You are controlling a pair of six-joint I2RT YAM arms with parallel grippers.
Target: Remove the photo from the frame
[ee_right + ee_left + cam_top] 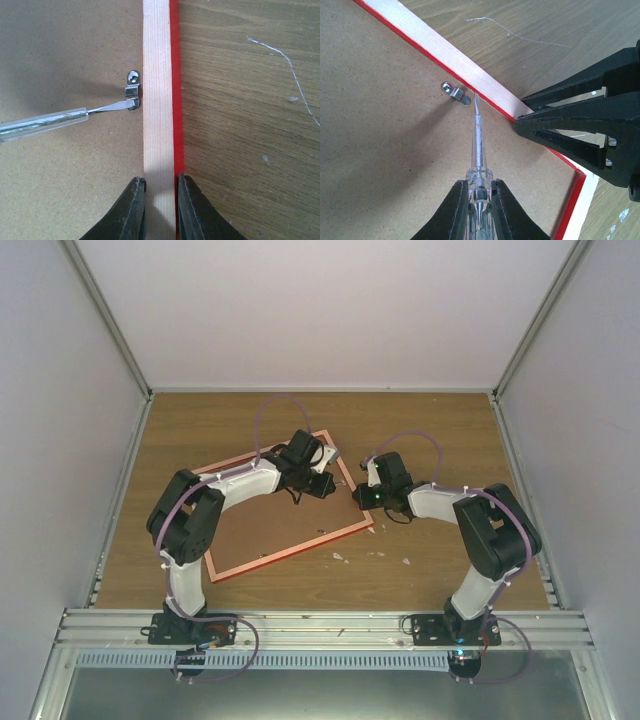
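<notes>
Where the thin bright-red rectangular picture frame (pixel 293 553) lies: flat on the brown wooden table (pixel 440 420), back side up, set at an angle to the table edges, between the two arms.
Frame back: a brown board (pixel 265 530) fills the opening. A pale bare-wood rail (pixel 157 125) runs around it, red along its outer edge.
Photo: hidden under the board; no view shows the print.
Clip: a small bright metal clip (pixel 456 93) is fixed to the board by a round rivet. It sits just beside the inner edge of the right-hand rail, near a corner of the frame.
Left gripper (pixel 480 200): jaws are closed on the handle of a clear-handled flat-blade screwdriver (pixel 477 145), with one finger on each side. The shaft points away from the fingers, across the board, toward the rail.
Screwdriver tip: in the right wrist view, the flat blade meets the end of the clip farthest from the rivet, right beside the rail.
Right gripper (pixel 161 200): jaws are clamped across the rail, one finger on the board side and one against the red outer edge. The grip point lies between the clip and the frame corner.
Clearance: the two grippers are near each other but apart.
Table surface: a thin pale thread (pixel 285 55) lies on the wood outside the rail, apart from the frame.
</notes>
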